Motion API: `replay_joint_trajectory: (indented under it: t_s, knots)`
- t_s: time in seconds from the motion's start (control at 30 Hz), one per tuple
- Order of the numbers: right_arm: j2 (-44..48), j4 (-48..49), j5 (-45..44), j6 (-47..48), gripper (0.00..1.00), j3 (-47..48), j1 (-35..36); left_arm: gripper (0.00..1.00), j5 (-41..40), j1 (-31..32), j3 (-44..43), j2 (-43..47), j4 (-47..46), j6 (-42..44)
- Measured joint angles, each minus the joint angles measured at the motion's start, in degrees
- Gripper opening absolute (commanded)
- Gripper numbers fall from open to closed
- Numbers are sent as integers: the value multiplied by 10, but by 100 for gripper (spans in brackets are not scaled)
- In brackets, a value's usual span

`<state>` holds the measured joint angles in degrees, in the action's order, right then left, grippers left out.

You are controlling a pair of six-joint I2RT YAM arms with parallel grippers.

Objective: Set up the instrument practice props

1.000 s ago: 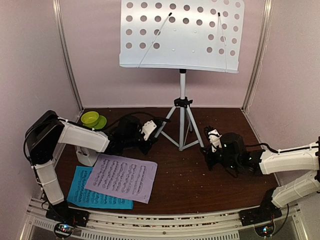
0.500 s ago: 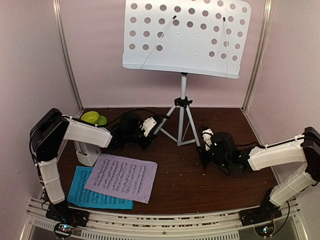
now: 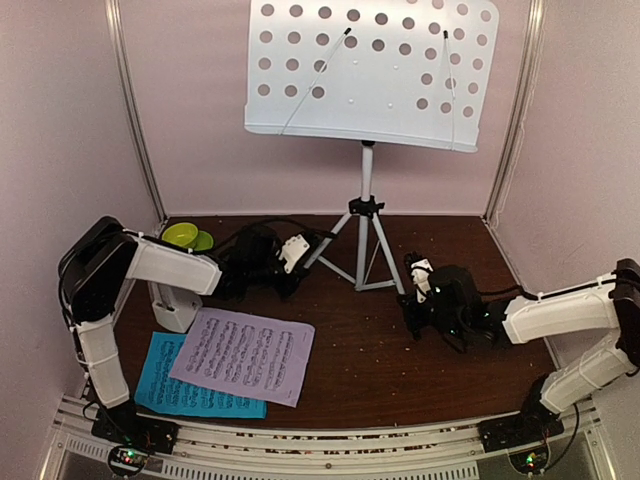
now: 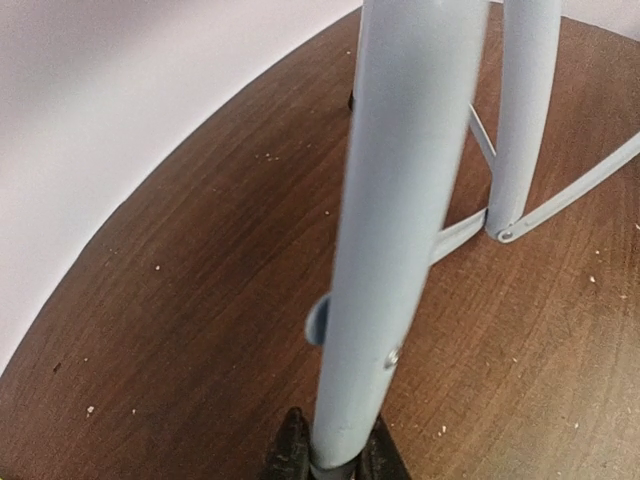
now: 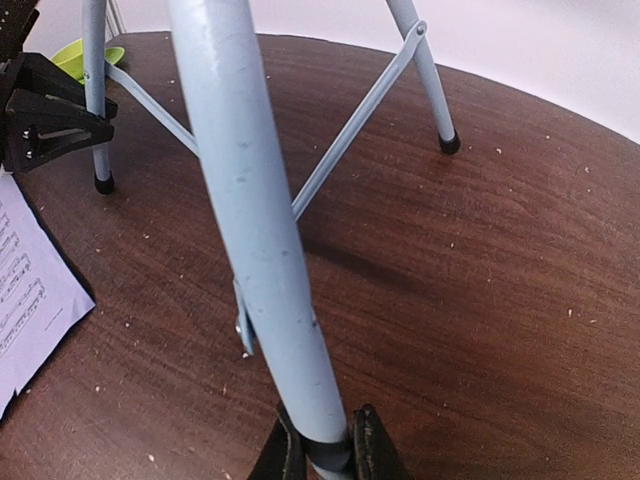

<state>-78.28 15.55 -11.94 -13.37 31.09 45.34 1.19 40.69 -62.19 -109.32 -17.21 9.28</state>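
Observation:
The white perforated music stand (image 3: 365, 75) stands on its silver tripod (image 3: 366, 215) at the back of the table. My left gripper (image 3: 307, 258) is shut on the foot end of the left tripod leg (image 4: 400, 220), its black fingertips (image 4: 290, 455) on either side of the tube. The right gripper (image 3: 411, 284) is shut on the foot end of the right leg (image 5: 255, 220). A lilac sheet-music page (image 3: 243, 355) overlaps a cyan page (image 3: 175, 392) at the front left. A small white object (image 3: 172, 310), probably the metronome, is partly hidden under my left arm.
A lime-green bowl (image 3: 181, 236) on its saucer sits at the back left, close behind my left arm. Pink walls close in the table on three sides. The tripod's third leg (image 5: 425, 70) stands toward the back wall. Crumbs dot the dark wood.
The stand's desk has shifted slightly right. The right gripper drew left with its leg, then eased back a little. The left gripper has barely moved.

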Motion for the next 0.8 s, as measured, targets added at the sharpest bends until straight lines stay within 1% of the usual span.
replay_joint_trajectory:
  t_s: [0.17,0.2,0.23,0.33,0.43,0.5,0.6,0.7,0.8]
  knots:
    - [22,1,13,-14,0,-26,1,0,10,3,13,8,-4,11]
    - [22,2,15,-14,2,-26,1,0,11,3,13,8,-4,12]
    - [22,3,17,-14,6,-26,1,3,12,3,13,8,-4,12]
    - [20,3,21,-14,16,-24,1,15,13,3,12,7,-3,12]
    - [17,2,26,-23,24,-21,0,28,12,3,12,7,-2,3]
    - [17,-7,29,-39,34,-19,-1,37,4,2,11,8,7,-12]
    - [21,-34,25,-57,51,-19,-2,47,-13,-1,12,10,18,-27]
    - [45,-60,18,-67,63,-25,-1,62,-29,-3,22,26,28,-37]
    - [99,-84,11,-72,70,-33,1,75,-47,-4,32,57,42,-44]
